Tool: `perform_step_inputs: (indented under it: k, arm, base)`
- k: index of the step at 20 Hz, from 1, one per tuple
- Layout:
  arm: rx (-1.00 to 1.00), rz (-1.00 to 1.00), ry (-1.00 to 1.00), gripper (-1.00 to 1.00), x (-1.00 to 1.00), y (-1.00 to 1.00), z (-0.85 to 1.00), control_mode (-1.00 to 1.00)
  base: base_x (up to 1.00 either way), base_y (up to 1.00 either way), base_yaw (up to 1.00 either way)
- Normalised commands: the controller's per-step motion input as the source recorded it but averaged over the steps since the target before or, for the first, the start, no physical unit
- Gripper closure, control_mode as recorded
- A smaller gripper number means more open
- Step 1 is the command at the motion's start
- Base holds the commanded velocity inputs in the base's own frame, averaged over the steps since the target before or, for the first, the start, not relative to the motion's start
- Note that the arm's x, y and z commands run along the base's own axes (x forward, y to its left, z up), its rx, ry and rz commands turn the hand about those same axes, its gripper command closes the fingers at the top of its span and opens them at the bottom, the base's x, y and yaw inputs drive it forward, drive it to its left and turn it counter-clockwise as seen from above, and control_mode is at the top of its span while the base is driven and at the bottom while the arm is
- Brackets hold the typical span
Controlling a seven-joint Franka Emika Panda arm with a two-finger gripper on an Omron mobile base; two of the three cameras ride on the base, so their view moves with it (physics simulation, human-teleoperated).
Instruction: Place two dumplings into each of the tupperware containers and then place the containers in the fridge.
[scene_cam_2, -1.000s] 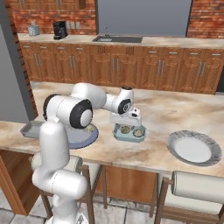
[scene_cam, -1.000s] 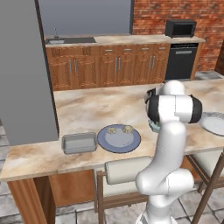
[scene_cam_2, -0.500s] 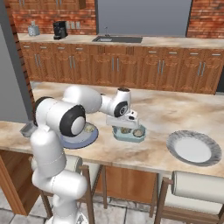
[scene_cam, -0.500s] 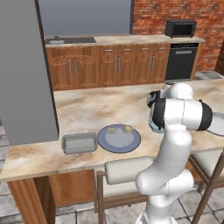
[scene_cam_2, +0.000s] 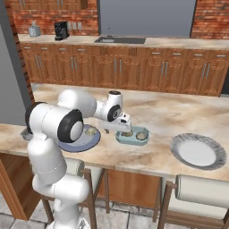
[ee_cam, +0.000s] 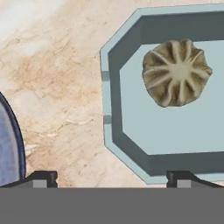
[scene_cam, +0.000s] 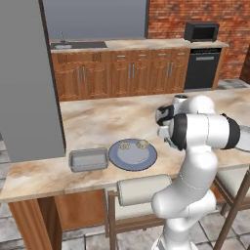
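Hand view: creased dumpling (ee_cam: 176,72) inside teal tupperware container (ee_cam: 113,113); elsewhere tiny.

On the beige marble counter (scene_cam: 112,117): round blue-grey plate (scene_cam: 133,156) near the front edge, round white plate (scene_cam_2: 198,151) well apart. Against the brick wall: black microwave (scene_cam: 201,31), black dishwasher (scene_cam: 200,68).

Kitchen: sink (scene_cam: 78,45), dishwasher (scene_cam: 201,70), microwave (scene_cam: 201,31).

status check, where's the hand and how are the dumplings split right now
Gripper open, empty, fingers low over the teal tub. Two dumplings in that tub, two on the blue-grey plate. Grey tub empty. Nothing in the way.
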Motion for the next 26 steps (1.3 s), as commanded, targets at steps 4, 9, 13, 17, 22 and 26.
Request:
perform_step_inputs:
  k: [4,9,13,17,22,26]
  arm:
    - [0.0,0.0,0.0,-1.0,0.02,0.05,-0.08,-1.0]
    - [0.0,0.0,0.0,-1.0,0.13,0.0,-0.16,-1.0]
    - [0.0,0.02,0.0,-1.0,0.08,0.0,-0.26,-1.0]
    - [0.0,0.02,0.0,-1.0,0.0,0.0,-0.24,-1.0]
    - [0.0,0.03,0.0,-1.0,0.04,0.0,-0.18,-1.0]
    - [0.0,0.03,-0.07,-1.0,0.26,0.0,-0.03,-1.0]
  base:
    - [0.0,0.0,0.0]
    - [0.0,0.0,0.0]
    - [0.0,0.0,0.0]
    - [0.0,0.0,0.0]
    - [0.0,0.0,0.0]
    - [0.0,0.0,0.0]
